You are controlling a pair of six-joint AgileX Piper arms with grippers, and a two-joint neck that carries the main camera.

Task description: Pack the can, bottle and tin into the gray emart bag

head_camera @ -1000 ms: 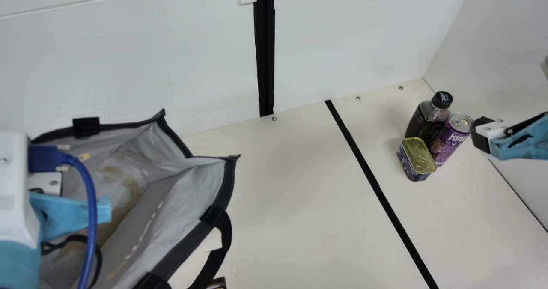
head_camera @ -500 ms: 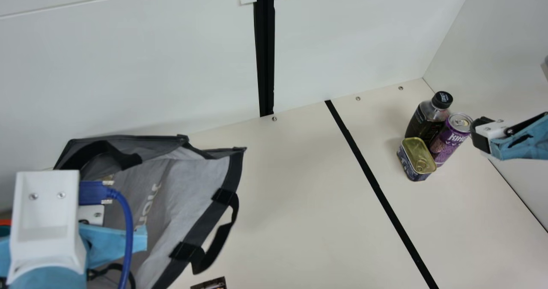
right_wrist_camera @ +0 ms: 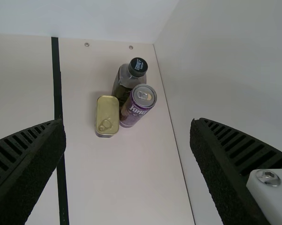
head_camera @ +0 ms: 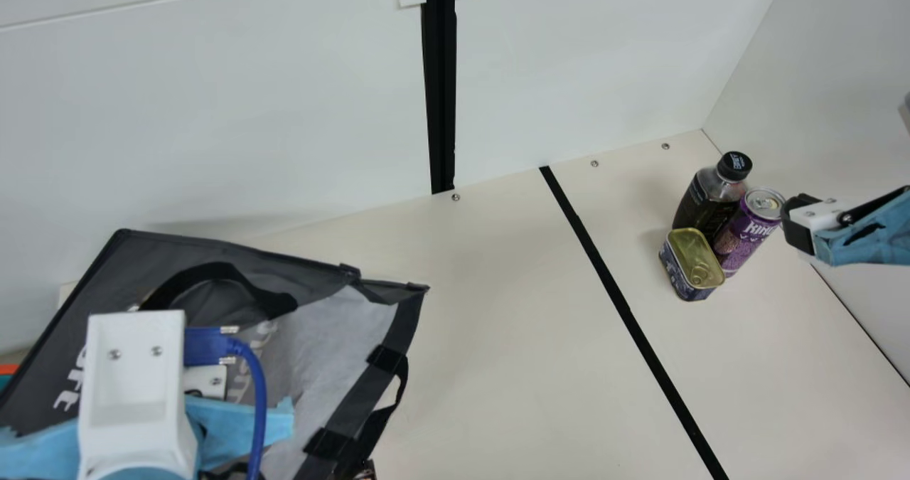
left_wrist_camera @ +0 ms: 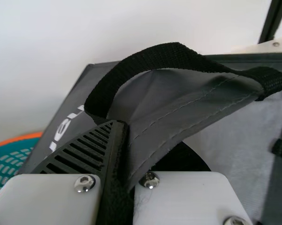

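Bottle point(head_camera: 705, 203) behind can point(head_camera: 745, 238) and tin point(head_camera: 689, 254)

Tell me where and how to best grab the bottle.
Probably by its black cap, with the right gripper coming down from above. The bottle stands upright and its narrow cap sticks up, while the can and tin crowd its body.

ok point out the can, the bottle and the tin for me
Can point(head_camera: 743, 240), main view, on its purple side.
Bottle point(right_wrist_camera: 138, 67), right wrist view, on its black cap.
Tin point(right_wrist_camera: 107, 110), right wrist view, on its gold lid.
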